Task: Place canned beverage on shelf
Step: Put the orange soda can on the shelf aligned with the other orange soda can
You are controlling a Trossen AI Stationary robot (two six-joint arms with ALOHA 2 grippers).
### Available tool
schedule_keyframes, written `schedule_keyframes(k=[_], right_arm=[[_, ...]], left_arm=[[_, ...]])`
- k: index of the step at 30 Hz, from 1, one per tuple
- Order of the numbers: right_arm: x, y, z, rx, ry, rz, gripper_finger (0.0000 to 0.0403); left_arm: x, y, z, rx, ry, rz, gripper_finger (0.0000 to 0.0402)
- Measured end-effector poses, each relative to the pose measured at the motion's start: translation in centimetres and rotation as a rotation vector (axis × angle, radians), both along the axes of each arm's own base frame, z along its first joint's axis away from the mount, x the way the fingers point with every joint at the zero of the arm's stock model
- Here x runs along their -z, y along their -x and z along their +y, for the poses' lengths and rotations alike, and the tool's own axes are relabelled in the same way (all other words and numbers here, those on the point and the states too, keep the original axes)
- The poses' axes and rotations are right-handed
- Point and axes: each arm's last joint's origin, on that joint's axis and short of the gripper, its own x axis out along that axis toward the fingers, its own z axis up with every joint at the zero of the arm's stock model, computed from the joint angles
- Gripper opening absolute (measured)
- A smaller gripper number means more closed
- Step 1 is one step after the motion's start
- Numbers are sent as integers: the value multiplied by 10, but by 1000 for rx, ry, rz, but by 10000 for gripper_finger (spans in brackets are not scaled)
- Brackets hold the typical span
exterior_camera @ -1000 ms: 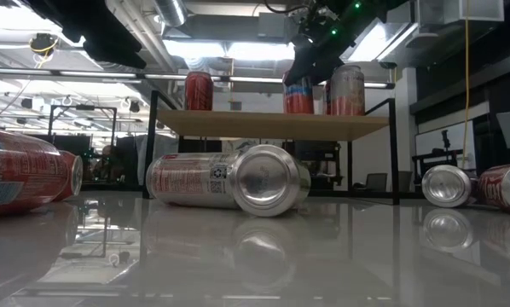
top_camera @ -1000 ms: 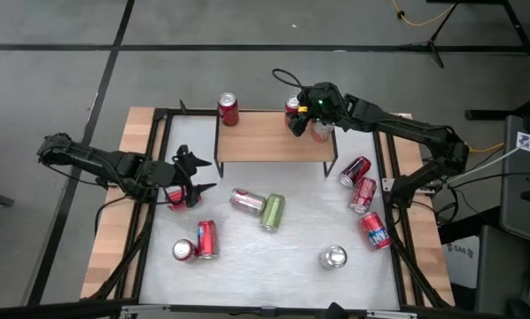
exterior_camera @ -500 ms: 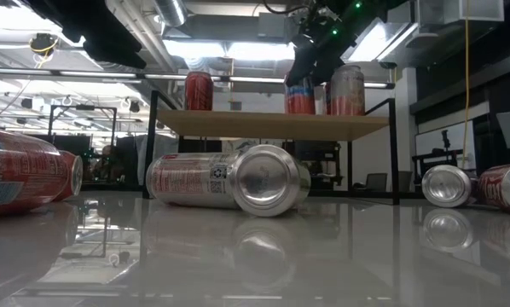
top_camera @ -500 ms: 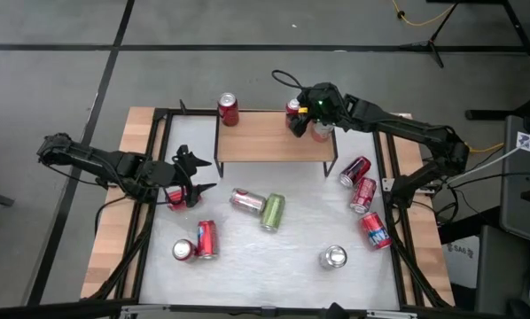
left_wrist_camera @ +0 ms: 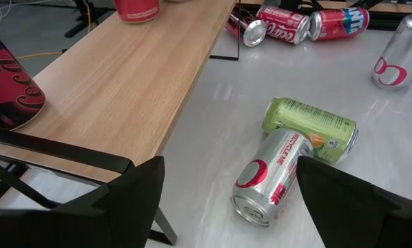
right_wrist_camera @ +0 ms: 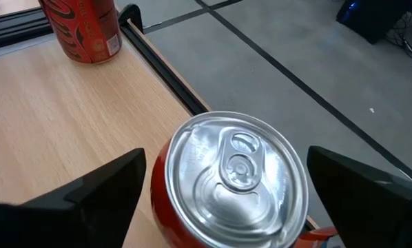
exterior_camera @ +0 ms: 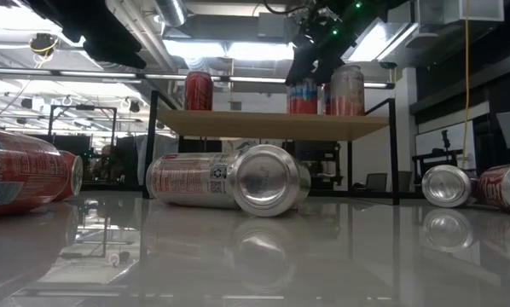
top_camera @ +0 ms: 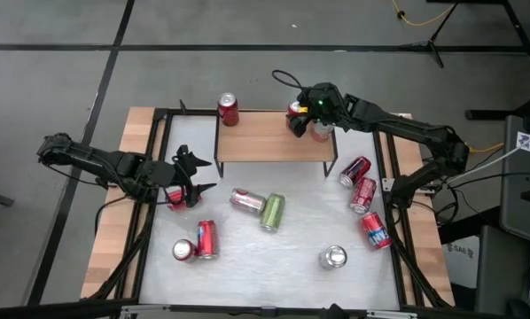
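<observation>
Straddling an upright red can (right_wrist_camera: 232, 180), the right claw (right_wrist_camera: 227, 186) gapes on the shelf (right_wrist_camera: 68, 117).

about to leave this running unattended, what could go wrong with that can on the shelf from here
1. The right pincer has its fingers spread wide on either side of the red can, which stands near the back edge of the shelf. A sideways brush while withdrawing could tip it off the back.
2. A silver can stands close beside it; a bump might knock that over too.
3. The left pincer waits open near the shelf's left end, with a third can there.
</observation>
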Motion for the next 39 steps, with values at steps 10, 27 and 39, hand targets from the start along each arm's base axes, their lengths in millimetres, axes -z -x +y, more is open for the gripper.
schedule_keyframes(k=[10,27,39], right_arm=[[-5,-1,1,-54,-27,-29,390],[-33,13,-2,32,81,-149,390],[-48,77,-66,293,122,-189,390]], left_arm=[[0,0,0,0,0,0,320],[0,0,0,0,0,0,320],[0,0,0,0,0,-1,320]])
